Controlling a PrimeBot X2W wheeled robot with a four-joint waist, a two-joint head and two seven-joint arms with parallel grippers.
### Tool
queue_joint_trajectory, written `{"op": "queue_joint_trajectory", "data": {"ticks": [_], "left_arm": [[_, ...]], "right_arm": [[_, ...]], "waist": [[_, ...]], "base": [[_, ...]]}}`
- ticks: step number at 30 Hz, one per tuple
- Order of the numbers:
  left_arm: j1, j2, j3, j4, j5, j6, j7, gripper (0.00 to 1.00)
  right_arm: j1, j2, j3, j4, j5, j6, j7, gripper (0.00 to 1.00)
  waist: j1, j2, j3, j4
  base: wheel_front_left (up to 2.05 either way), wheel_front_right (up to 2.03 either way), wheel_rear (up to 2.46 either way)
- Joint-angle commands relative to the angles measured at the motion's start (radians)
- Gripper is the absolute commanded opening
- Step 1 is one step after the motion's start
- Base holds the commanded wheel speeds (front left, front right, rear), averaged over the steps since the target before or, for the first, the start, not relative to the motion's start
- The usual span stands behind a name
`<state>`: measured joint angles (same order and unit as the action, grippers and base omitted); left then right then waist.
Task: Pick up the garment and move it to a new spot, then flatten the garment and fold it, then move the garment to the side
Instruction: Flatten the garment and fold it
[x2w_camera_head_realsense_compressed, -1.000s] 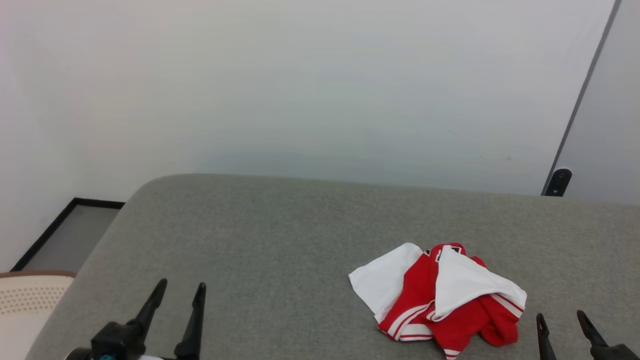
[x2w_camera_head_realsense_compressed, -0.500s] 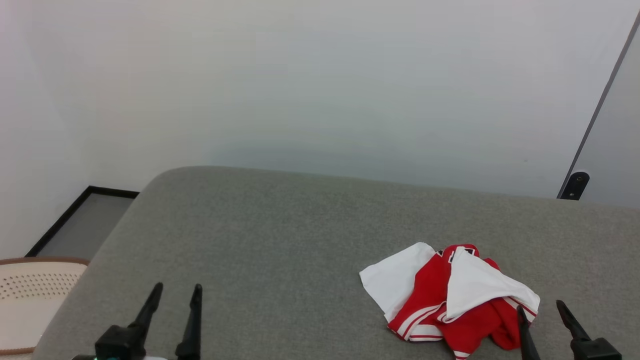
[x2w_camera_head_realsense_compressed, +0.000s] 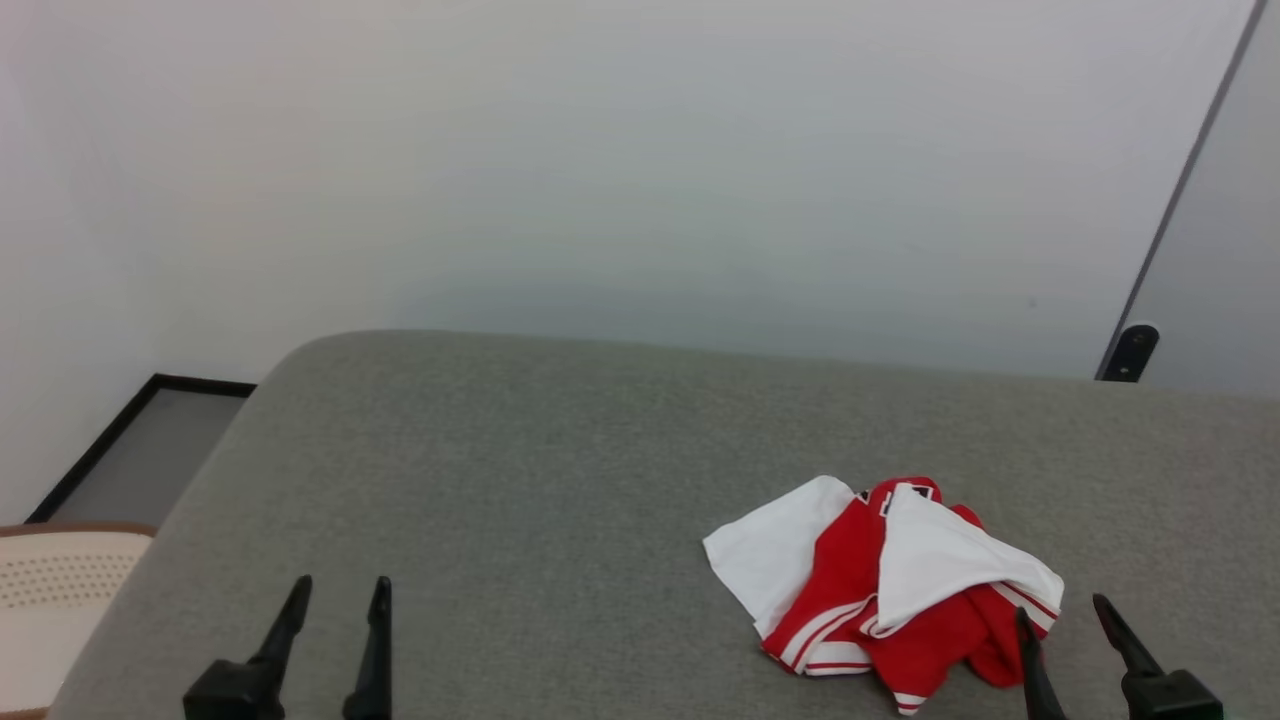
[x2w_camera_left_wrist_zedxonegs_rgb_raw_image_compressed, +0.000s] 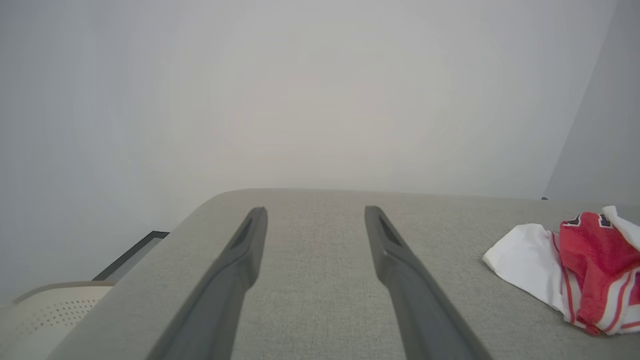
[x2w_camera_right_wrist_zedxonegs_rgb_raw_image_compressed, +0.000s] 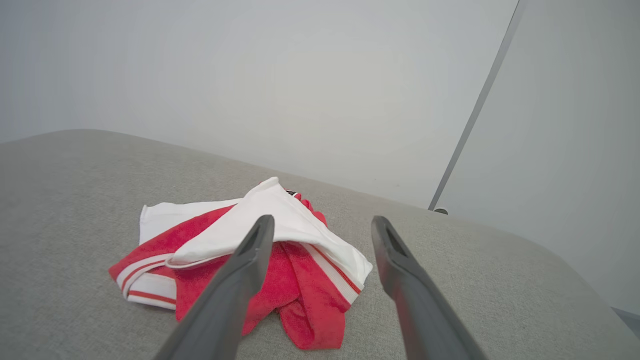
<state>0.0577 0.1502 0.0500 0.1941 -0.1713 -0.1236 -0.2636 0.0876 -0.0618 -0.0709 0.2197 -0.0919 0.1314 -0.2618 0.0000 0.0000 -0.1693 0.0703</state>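
The garment (x2w_camera_head_realsense_compressed: 880, 590) lies crumpled on the grey padded surface (x2w_camera_head_realsense_compressed: 560, 480), a heap of red cloth with white sleeves and striped trim. It lies at the right edge of the left wrist view (x2w_camera_left_wrist_zedxonegs_rgb_raw_image_compressed: 575, 260) and in the middle of the right wrist view (x2w_camera_right_wrist_zedxonegs_rgb_raw_image_compressed: 250, 250). My right gripper (x2w_camera_head_realsense_compressed: 1060, 605) stands open just at the heap's right edge, one finger over the red cloth, nothing between the fingers (x2w_camera_right_wrist_zedxonegs_rgb_raw_image_compressed: 320, 222). Far to the left, my left gripper (x2w_camera_head_realsense_compressed: 338, 585) is open over bare fabric (x2w_camera_left_wrist_zedxonegs_rgb_raw_image_compressed: 315, 210).
A pale wall rises behind the surface. A perforated cream chair seat (x2w_camera_head_realsense_compressed: 50, 600) sits at the lower left beside a dark-framed floor panel (x2w_camera_head_realsense_compressed: 140, 450). A grey door edge with a black stop (x2w_camera_head_realsense_compressed: 1130, 352) is at the right.
My right gripper has moved left, from beside the garment to its right edge. The camera has shifted a little. The left gripper sits slightly lower in view.
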Motion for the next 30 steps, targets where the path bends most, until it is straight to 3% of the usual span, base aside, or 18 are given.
{"op": "queue_joint_trajectory", "data": {"ticks": [1, 12, 19, 23, 30], "left_arm": [[0.007, -0.001, -0.004, 0.001, 0.005, -0.005, -0.002, 1.0], [-0.022, -0.001, -0.055, 0.015, -0.042, -0.008, -0.002, 1.0], [-0.105, 0.068, -0.155, 0.104, -0.168, -0.007, 0.025, 1.0], [-0.205, 0.137, -0.261, 0.135, -0.286, -0.007, 0.16, 1.0], [-0.416, 0.28, -0.41, 0.174, -0.521, -0.007, 0.505, 1.0]], "right_arm": [[-0.019, -0.009, 0.002, 0.001, -0.01, -0.001, -0.004, 1.0], [-0.04, -0.026, -0.001, -0.003, -0.021, -0.001, -0.002, 1.0], [-0.05, -0.02, 0.008, -0.002, -0.02, -0.001, 0.009, 1.0], [-0.062, -0.017, 0.022, 0.002, -0.016, -0.001, 0.016, 1.0], [-0.096, -0.009, 0.065, 0.015, -0.005, -0.001, 0.025, 1.0]], "waist": [[0.0, 0.0, 0.008, -0.02], [0.0, 0.0, 0.051, -0.169], [0.0, 0.0, 0.081, -0.243], [0.0, 0.0, 0.102, -0.28], [0.0, 0.0, 0.145, -0.341]], "base": [[0.0, 0.0, 0.0], [0.0, 0.0, 0.0], [0.0, 0.0, 0.0], [0.0, 0.0, 0.0], [0.0, 0.0, 0.0]]}}
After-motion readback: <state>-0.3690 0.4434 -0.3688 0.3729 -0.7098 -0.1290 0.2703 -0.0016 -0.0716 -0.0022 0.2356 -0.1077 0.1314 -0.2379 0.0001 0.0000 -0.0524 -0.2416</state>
